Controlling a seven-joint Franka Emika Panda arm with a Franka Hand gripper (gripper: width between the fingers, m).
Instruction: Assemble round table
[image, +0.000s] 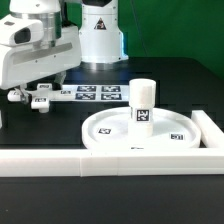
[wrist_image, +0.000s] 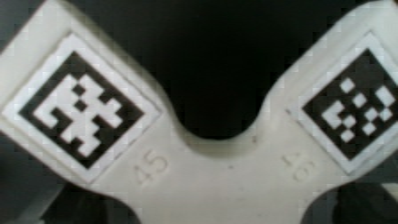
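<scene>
The fingertips are apart. The gripper (image: 30, 92) sits low over the table at the exterior view's left, the arm bent down, just at the cross-shaped base (image: 42, 100) (wrist_image: 196, 165), whose tagged arms fill the wrist view. Well apart, the cylinder leg (image: 142, 100) stands upright on the round disc (image: 105, 130).
</scene>
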